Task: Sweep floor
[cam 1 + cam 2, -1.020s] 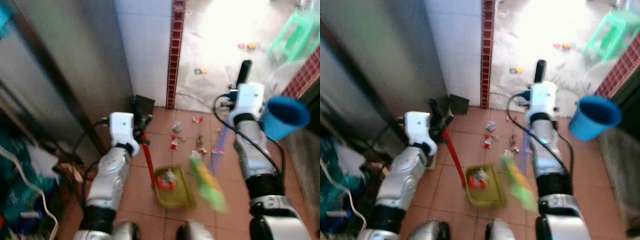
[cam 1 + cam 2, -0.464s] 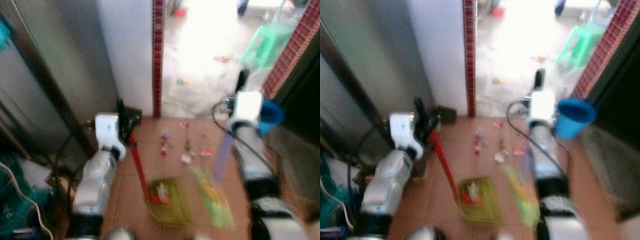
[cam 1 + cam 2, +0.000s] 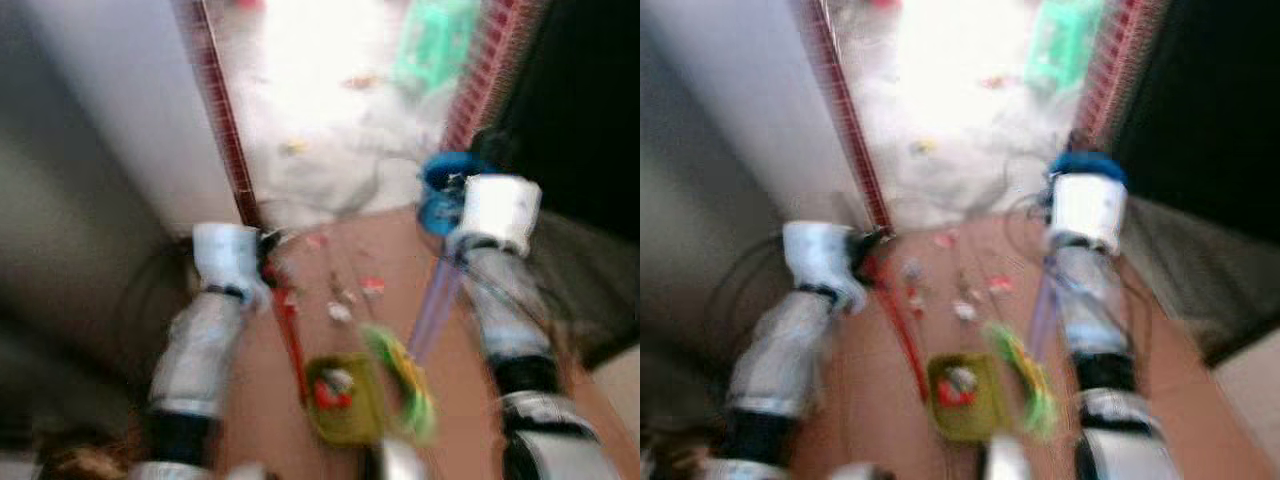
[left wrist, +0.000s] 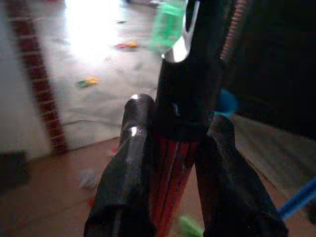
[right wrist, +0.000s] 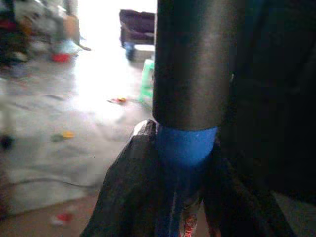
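1. Low in the blurred head views we saw the yellow-green dustpan point(image 3: 343, 400) on the terracotta floor point(image 3: 590, 405), with scraps in it, just beside the green broom head point(image 3: 402, 385).
2. The dustpan's red handle point(image 3: 291, 340) ran up and to the left, slightly tilted, from the pan to the left gripper point(image 4: 170, 177); the left wrist view showed what the head views blurred: both black fingers point(image 4: 126, 173) pressed against that red handle, clamped below its black cap point(image 4: 185, 74).
3. The broom's blue handle point(image 3: 433, 310) rose from the green head up and to the right, leaning, toward the right gripper point(image 5: 182, 197). In the right wrist view its fingers were closed around the blue shaft under a black sleeve point(image 5: 190, 59).
4. Mid-frame, small bits of litter point(image 3: 345, 300) lay scattered on the tiles between the arms.
5. Further up, a blue bucket point(image 3: 440, 190) stood by the right wrist.
6. Farthest, at the top, we made out a bright pale floor point(image 3: 320, 120) with more scraps and a green stool point(image 3: 435, 45).
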Available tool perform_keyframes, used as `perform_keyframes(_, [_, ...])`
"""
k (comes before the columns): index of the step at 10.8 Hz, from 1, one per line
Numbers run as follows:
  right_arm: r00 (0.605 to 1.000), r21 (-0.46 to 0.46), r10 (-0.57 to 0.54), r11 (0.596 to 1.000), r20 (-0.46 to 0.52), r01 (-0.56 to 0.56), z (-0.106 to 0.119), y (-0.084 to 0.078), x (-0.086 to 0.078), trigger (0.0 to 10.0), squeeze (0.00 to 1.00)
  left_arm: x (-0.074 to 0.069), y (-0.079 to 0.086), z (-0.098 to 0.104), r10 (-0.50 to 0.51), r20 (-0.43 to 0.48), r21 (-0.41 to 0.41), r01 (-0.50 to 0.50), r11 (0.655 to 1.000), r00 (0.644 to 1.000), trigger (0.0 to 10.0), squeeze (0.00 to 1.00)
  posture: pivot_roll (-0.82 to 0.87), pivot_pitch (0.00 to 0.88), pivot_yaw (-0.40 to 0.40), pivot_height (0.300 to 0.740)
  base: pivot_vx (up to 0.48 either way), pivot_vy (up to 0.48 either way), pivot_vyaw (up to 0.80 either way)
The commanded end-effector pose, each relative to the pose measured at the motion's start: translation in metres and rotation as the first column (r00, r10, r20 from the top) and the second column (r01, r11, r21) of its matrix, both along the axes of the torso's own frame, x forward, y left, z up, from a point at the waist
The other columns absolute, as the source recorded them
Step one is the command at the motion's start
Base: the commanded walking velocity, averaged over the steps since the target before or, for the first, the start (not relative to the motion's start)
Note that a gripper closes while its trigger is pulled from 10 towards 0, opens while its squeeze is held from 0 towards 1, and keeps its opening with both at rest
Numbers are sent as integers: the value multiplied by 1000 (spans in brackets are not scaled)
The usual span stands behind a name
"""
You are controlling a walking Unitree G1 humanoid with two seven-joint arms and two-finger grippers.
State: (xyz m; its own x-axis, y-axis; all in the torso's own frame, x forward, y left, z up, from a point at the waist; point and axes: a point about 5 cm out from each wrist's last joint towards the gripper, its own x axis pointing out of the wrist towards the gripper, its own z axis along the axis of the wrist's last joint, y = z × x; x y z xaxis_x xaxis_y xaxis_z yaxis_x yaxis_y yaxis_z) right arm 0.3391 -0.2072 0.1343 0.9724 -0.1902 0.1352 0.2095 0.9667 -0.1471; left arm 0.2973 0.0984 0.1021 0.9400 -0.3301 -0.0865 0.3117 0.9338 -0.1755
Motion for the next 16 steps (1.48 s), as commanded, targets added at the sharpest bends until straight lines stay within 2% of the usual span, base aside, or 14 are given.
perform_keyframes(1, [997, -44, 48, 998, 53, -46, 14, 14, 5, 10000, 0, 2, 11, 9, 31, 45, -37, -30, 999, 999, 10000, 0, -36, 27, 36, 740, 0, 0, 0])
perform_keyframes(5, [998, -50, 53, 997, 43, -51, 11, 12, 1, 10000, 0, -1, 14, 4, 55, 40, -40, -53, 998, 998, 10000, 0, -47, 29, 43, 740, 0, 0, 0])
perform_keyframes(8, [994, -25, 109, 994, 22, -109, 3, 14, -5, 10000, 0, -6, 28, -4, 108, 35, -2, -108, 994, 994, 10000, 0, -39, 12, 9, 740, 0, 0, 0])
perform_keyframes(9, [988, 20, 151, 988, 19, -151, -3, 17, -13, 10000, 0, -9, 36, -4, 131, 44, 23, -132, 991, 990, 10000, 0, -37, 8, 12, 740, 0, 0, 0])
perform_keyframes(11, [984, 46, 177, 983, -13, -177, -19, 16, -31, 10000, 0, -15, 49, -4, 133, 71, 112, -141, 984, 989, 10000, 0, -37, 10, 23, 740, 0, 0, 0])
perform_keyframes(12, [985, 63, 172, 983, -24, -171, -25, 13, -39, 10000, 0, -20, 47, -4, 97, 73, 153, -107, 982, 993, 10000, 0, -43, 13, 32, 740, 0, 0, 0])
perform_keyframes(13, [987, 81, 152, 986, -51, -147, -33, 8, -56, 10000, 0, -26, 48, -4, 79, 84, 199, -95, 975, 993, 10000, 0, -51, 15, 41, 740, 0, 0, 0])
perform_keyframes(16, [989, 104, 127, 988, -76, -118, -40, 2, -73, 10000, 0, -39, 52, -10, 74, 63, 221, -86, 972, 995, 10000, 0, -60, 19, 54, 740, 0, 0, 0])
